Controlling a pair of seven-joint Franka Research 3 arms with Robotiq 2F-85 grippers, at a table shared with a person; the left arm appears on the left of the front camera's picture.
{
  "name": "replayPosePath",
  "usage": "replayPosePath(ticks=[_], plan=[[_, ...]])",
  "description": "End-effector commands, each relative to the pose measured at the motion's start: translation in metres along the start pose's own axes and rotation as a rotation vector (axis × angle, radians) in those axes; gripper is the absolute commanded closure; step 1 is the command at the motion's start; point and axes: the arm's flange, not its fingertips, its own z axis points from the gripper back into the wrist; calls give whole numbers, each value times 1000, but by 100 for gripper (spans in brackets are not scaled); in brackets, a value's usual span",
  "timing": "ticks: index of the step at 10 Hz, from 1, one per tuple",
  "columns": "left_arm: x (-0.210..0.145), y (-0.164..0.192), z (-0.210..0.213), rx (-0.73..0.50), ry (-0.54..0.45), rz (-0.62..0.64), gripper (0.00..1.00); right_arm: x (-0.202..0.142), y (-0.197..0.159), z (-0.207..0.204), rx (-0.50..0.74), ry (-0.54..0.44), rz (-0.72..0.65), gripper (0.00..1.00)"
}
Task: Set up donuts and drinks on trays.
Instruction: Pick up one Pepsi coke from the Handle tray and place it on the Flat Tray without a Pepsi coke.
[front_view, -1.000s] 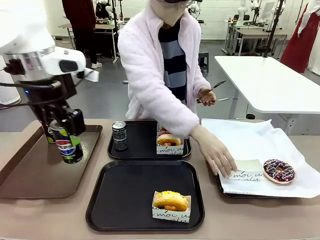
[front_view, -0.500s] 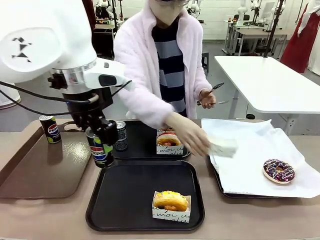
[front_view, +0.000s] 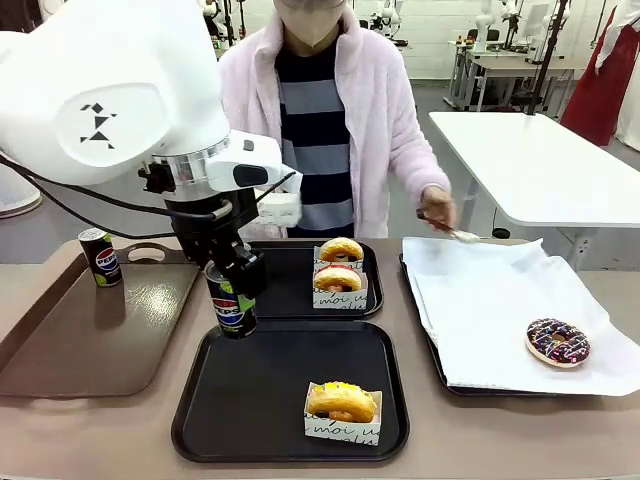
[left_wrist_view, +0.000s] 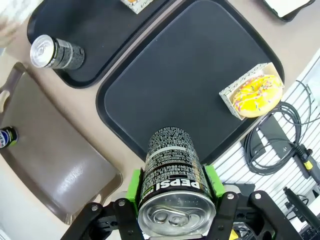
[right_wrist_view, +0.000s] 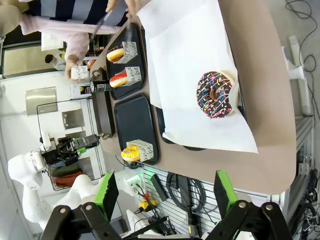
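My left gripper (front_view: 232, 297) is shut on a Pepsi can (front_view: 231, 306), held upright just above the back left corner of the near black tray (front_view: 265, 390). In the left wrist view the green pads (left_wrist_view: 133, 183) clamp the can (left_wrist_view: 172, 180). A yellow donut (front_view: 342, 402) in a paper sleeve sits on that tray. The far black tray (front_view: 290, 292) holds a pink donut (front_view: 337, 279), a chocolate-topped donut (front_view: 341, 248) and a grey-print can (left_wrist_view: 52, 51). My right gripper (right_wrist_view: 165, 195) stands open, high above the table.
At the left, a brown tray (front_view: 70, 350) carries another Pepsi can (front_view: 98, 257). A chocolate sprinkle donut (front_view: 557, 342) lies on the paper-lined tray (front_view: 500, 290) at the right. The person across the table holds a white paper sleeve (front_view: 280, 208) and tongs (front_view: 445, 226).
My left arm has carried the Pepsi can rightward from over the brown tray to the near black tray's back left corner. The person's hand has left the paper-lined tray with a sleeve.
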Motion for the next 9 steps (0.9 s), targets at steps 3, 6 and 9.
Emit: replayPosePath(ticks=[3, 6, 9], plan=[[24, -1, -21, 28, -13, -2, 41, -1, 1, 0, 2, 4, 1, 0], [17, 2, -27, 3, 2, -15, 41, -1, 1, 0, 2, 4, 1, 0], [17, 2, -27, 3, 2, -15, 41, -1, 1, 0, 2, 4, 1, 0]])
